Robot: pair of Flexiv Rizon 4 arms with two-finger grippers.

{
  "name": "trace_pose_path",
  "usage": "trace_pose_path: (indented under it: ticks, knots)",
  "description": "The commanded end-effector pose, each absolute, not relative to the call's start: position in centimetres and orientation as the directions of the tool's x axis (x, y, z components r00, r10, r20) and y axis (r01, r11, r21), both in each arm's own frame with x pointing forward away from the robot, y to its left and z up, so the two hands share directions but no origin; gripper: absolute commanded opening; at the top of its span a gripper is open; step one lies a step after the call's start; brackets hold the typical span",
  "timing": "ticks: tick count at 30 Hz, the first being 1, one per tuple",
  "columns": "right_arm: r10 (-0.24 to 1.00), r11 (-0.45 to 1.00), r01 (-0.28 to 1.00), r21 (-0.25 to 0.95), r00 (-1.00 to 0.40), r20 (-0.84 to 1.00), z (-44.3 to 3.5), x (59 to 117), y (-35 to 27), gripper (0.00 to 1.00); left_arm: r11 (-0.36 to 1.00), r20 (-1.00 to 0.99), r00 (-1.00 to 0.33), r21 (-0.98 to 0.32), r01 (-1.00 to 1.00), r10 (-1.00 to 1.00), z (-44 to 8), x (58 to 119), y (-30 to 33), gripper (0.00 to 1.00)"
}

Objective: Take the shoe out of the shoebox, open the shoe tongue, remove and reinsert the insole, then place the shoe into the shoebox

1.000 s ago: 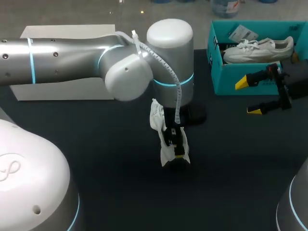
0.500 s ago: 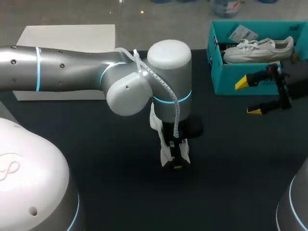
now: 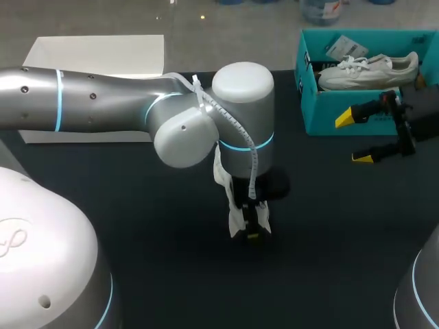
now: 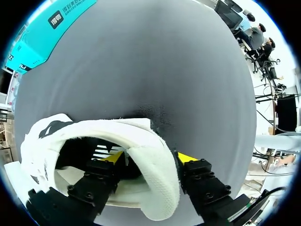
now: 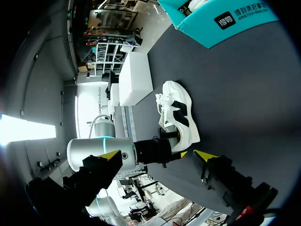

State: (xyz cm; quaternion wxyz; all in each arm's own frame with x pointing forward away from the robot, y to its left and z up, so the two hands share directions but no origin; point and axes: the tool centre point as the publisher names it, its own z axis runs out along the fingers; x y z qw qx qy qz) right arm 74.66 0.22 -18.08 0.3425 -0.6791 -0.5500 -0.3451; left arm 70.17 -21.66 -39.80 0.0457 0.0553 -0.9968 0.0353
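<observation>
Left arm lowered to the shoe; right side unchanged.
Over 1 s the left gripper (image 3: 252, 229), closing on the shoe (image 3: 236, 221) at mid-table, is lowered a little; opening the tongue is judged next. Only in the left wrist view is 1 finger seen inside the heel collar. The right gripper (image 3: 355, 137) is held wide apart beside the shoebox (image 3: 329, 120), where a 2nd shoe (image 3: 367, 70) is kept.

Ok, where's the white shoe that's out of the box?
Mid-table in the head view, the shoe sits in the left gripper, left of the teal shoebox.
</observation>
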Motion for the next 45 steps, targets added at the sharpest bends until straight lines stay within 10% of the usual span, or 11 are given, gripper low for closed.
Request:
trace_pose_path:
  ticks: [1, 45]
  knots:
    - [0.514, -0.161, 0.983, -0.087, 0.158, 0.843, -18.1, 74.7, 0.3, 1.0, 0.993, 0.091, -0.991, -0.061, -0.106, -0.1, -39.4, 69.9, -21.6, 0.0]
    - [0.514, -0.161, 0.983, -0.087, 0.158, 0.843, -18.1, 74.7, 0.3, 1.0, 0.997, -0.045, -0.997, -0.031, 0.07, 0.069, -14.3, 70.0, -19.9, 0.0]
